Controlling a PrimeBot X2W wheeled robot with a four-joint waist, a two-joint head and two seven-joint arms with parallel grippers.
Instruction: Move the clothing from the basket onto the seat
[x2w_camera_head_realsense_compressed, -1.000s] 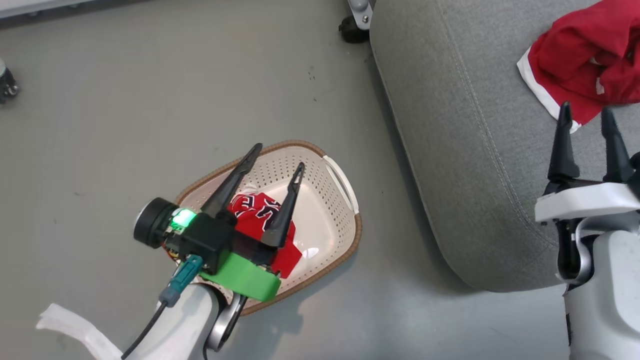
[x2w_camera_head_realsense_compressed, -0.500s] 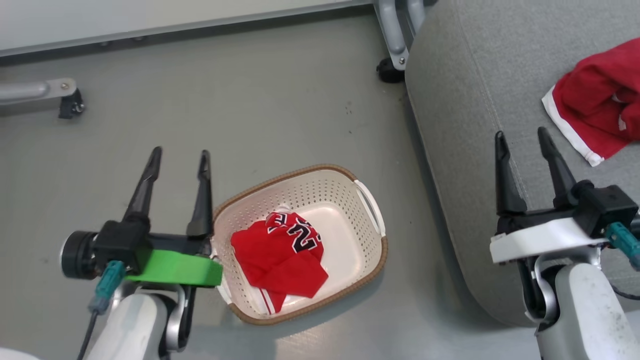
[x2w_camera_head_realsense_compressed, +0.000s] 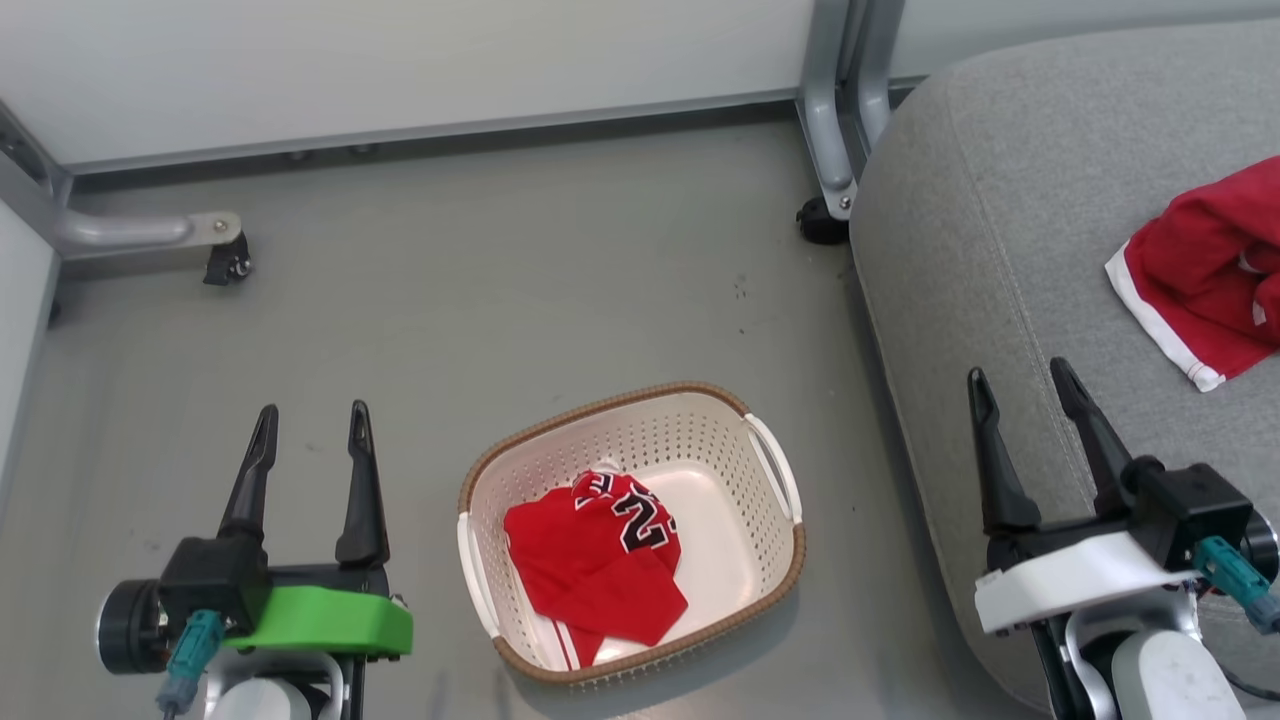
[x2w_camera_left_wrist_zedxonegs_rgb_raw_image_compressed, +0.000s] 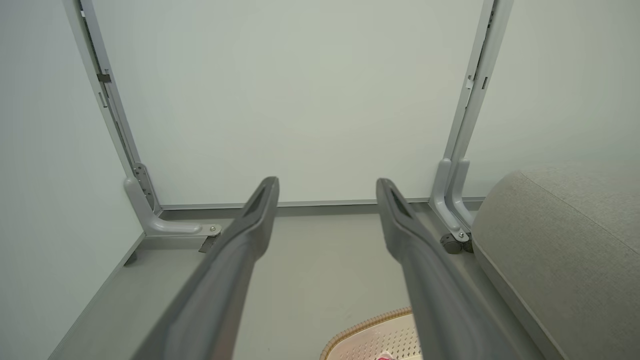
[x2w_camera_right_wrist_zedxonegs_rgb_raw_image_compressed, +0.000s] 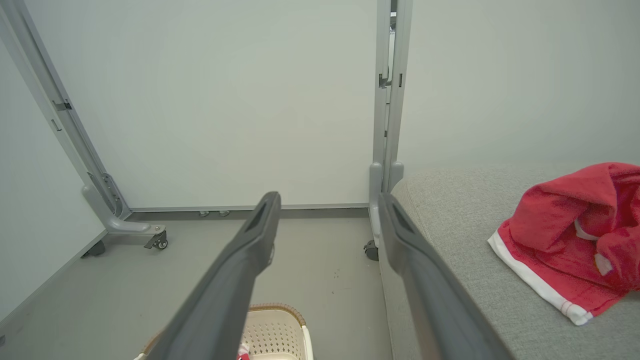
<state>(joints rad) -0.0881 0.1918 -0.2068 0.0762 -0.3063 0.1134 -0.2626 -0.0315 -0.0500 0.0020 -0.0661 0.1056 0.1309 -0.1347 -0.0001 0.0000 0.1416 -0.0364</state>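
Note:
A red jersey with black-and-white numerals (x2w_camera_head_realsense_compressed: 595, 560) lies crumpled in the cream basket (x2w_camera_head_realsense_compressed: 720, 440) on the floor. A second red garment with white trim (x2w_camera_head_realsense_compressed: 1205, 290) (x2w_camera_right_wrist_zedxonegs_rgb_raw_image_compressed: 570, 250) rests on the grey seat (x2w_camera_head_realsense_compressed: 1000, 220) (x2w_camera_right_wrist_zedxonegs_rgb_raw_image_compressed: 465, 210) at the right. My left gripper (x2w_camera_head_realsense_compressed: 312, 420) (x2w_camera_left_wrist_zedxonegs_rgb_raw_image_compressed: 327, 186) stands open and empty, left of the basket and pointing at the far wall. Over the seat's front-left edge my right gripper (x2w_camera_head_realsense_compressed: 1020, 385) (x2w_camera_right_wrist_zedxonegs_rgb_raw_image_compressed: 330, 201) is open and empty too. The basket rim (x2w_camera_left_wrist_zedxonegs_rgb_raw_image_compressed: 370, 322) (x2w_camera_right_wrist_zedxonegs_rgb_raw_image_compressed: 277, 310) peeks in at the bottom of both wrist views.
Pale partition panels (x2w_camera_head_realsense_compressed: 400, 60) close the back and left, standing on grey metal legs with castors (x2w_camera_head_realsense_compressed: 225, 262) (x2w_camera_head_realsense_compressed: 822, 222). Grey floor (x2w_camera_head_realsense_compressed: 500, 290) lies between the basket and the wall.
The head camera has tilted up, so everything sits lower in view. My left gripper has pulled back out of the basket to its left side. The right gripper has drawn away from the red garment.

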